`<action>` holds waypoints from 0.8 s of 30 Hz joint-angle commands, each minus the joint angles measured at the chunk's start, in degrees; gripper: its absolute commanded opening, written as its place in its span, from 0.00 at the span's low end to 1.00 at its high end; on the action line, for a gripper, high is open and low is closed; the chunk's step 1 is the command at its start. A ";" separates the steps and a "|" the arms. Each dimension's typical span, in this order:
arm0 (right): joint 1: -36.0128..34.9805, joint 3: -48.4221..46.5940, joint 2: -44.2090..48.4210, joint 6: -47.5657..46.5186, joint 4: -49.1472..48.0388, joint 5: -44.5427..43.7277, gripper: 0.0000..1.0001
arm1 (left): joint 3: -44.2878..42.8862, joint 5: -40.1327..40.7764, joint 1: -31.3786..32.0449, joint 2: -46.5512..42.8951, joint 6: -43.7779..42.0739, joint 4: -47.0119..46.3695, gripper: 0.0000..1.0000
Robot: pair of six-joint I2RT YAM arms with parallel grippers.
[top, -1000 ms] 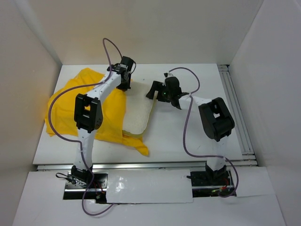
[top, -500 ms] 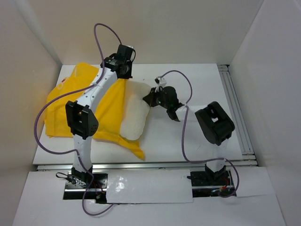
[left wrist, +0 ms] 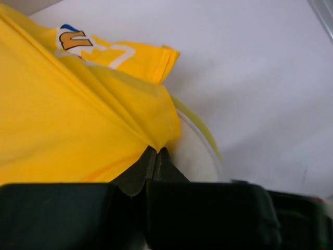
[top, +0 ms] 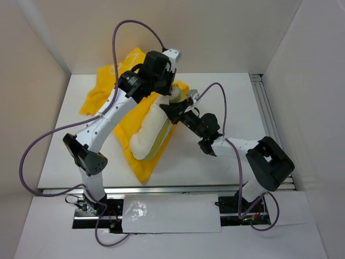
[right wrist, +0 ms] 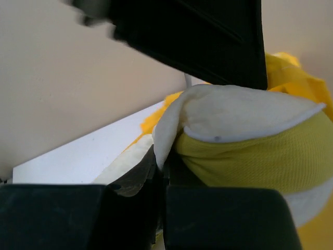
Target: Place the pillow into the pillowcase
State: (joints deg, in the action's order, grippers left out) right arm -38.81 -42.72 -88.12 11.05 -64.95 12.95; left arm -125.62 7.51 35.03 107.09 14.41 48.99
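Note:
The yellow pillowcase (top: 102, 94) lies bunched across the left and middle of the table. One hem is lifted, and my left gripper (top: 168, 86) is shut on it. The left wrist view shows the jaws (left wrist: 156, 152) pinching that hem of the pillowcase (left wrist: 78, 104). The cream pillow (top: 148, 132) slants over the yellow fabric, its lower end lying on the pillowcase. My right gripper (top: 168, 110) is shut on the pillow's upper edge. In the right wrist view the jaws (right wrist: 162, 162) clamp a cream fold of the pillow (right wrist: 244, 112).
White walls close in the white table (top: 226, 91) on three sides. A metal rail (top: 269, 118) runs along the right edge. Purple cables loop above both arms. The left gripper's black body (right wrist: 197, 36) hangs just over the right gripper.
The right gripper has shut on the pillow's edge. The left arm has lifted the pillowcase hem up and to the right. The pillow and case have swung towards the table's middle.

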 commanded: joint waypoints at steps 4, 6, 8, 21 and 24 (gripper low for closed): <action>-0.48 -3.33 -3.55 -0.77 -4.85 -13.63 0.00 | -2.96 0.48 15.58 -8.64 -0.01 -3.82 0.00; 1.09 -4.38 -3.55 0.02 0.51 -18.64 0.00 | -0.77 2.94 16.91 -10.22 0.61 -3.82 0.00; 2.15 -4.39 -3.55 0.90 4.98 -22.86 0.00 | 1.60 4.61 17.71 -12.25 1.14 -4.51 0.00; 8.31 -0.26 2.50 11.00 26.67 -29.53 0.00 | 5.56 -2.58 16.04 -0.92 2.99 -5.57 0.00; 9.36 -0.26 3.65 19.51 39.84 -35.26 0.08 | 6.70 -6.01 16.04 1.27 2.99 -6.10 0.00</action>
State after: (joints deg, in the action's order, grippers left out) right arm -32.45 -43.11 -85.10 24.18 -42.19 -10.63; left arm -118.74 12.34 49.17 106.65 15.35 40.80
